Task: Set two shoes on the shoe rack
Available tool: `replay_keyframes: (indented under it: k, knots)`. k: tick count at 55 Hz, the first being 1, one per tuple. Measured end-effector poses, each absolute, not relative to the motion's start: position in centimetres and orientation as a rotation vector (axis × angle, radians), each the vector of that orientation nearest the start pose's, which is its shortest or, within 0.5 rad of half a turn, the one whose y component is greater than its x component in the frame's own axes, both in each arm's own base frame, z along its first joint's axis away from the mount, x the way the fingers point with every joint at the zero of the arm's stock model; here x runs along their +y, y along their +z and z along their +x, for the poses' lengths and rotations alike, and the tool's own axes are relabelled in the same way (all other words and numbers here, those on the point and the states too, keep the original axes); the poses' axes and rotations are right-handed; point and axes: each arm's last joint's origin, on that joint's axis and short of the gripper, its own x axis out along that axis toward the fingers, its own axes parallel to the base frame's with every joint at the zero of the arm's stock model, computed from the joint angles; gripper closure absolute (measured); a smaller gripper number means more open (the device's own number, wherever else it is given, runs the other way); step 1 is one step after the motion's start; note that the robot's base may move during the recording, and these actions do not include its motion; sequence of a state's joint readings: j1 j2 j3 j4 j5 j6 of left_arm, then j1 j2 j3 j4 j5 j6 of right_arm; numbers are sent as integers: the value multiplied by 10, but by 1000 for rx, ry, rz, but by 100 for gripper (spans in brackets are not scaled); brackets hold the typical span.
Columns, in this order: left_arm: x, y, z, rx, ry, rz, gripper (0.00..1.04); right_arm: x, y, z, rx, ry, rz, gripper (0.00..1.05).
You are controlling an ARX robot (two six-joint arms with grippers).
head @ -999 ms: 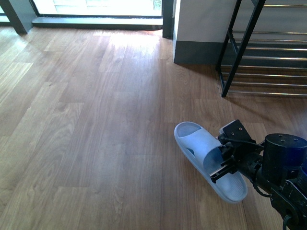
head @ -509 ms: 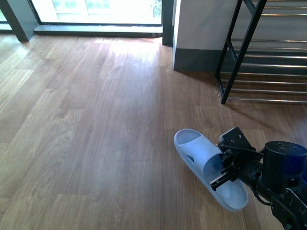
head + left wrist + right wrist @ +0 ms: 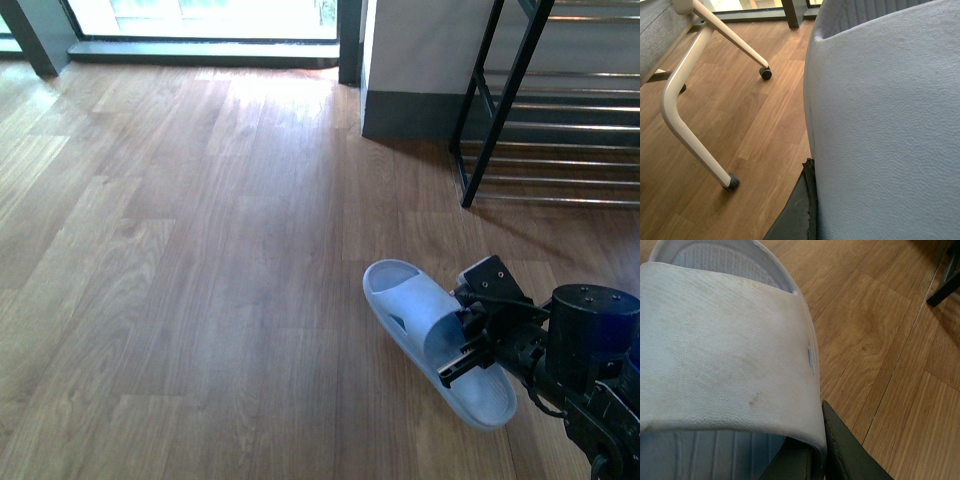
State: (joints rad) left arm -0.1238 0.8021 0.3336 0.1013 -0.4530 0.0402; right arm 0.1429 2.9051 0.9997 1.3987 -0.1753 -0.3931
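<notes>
One pale blue slide (image 3: 425, 325) lies low over the wooden floor at the front right. My right gripper (image 3: 466, 350) is shut on its strap. The right wrist view shows the strap (image 3: 725, 355) pinched between the dark fingers (image 3: 845, 450) of the right gripper (image 3: 815, 457). A second pale blue slide (image 3: 885, 125) fills the left wrist view, with my left gripper (image 3: 811, 202) shut on its edge; only one dark finger (image 3: 797, 215) shows. The left arm is outside the front view. The shoe rack (image 3: 560, 110), black frame with chrome rods, stands at the back right, well apart from the held slide.
A wall corner with dark skirting (image 3: 410, 115) stands just left of the rack. A bright glass door (image 3: 200, 15) runs along the back. A chair with white legs (image 3: 687, 125) and castors (image 3: 766, 73) stands near the left arm. Wooden floor (image 3: 200, 250) spreads to the left.
The front view rocked slightly down and back up. The slide stays in my right gripper at nearly the same spot, shifted a little.
</notes>
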Motion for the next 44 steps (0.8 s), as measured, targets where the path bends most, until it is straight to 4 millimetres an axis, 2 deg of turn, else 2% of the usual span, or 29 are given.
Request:
replay_keyframes:
  k: [22, 24, 26, 28, 29, 35, 37, 40, 43, 44]
  knots:
    - [-8, 203, 170, 360, 318, 144, 103, 53, -132, 333, 441, 407, -373, 103]
    - [-8, 203, 170, 360, 318, 144, 103, 53, -128, 328, 465, 387, -379, 103]
    - [-8, 203, 170, 359, 318, 144, 103, 52, -115, 316, 539, 321, -406, 103]
    - [-8, 203, 170, 358, 318, 144, 103, 51, -94, 294, 613, 281, -439, 103]
    - [-8, 203, 170, 358, 318, 144, 103, 49, -77, 276, 655, 265, -454, 103]
    - [-8, 203, 170, 359, 317, 144, 103, 46, -3, 210, 705, 298, -491, 103]
    - [-8, 203, 170, 359, 319, 144, 103, 46, 8, 197, 709, 314, -500, 103]
    - [-8, 203, 170, 358, 320, 144, 103, 45, 30, 165, 739, 357, -524, 103]
    - [-8, 203, 170, 358, 320, 144, 103, 42, 41, 138, 798, 407, -557, 103]
    - [-8, 203, 170, 359, 320, 145, 103, 43, 46, 134, 820, 425, -570, 103]
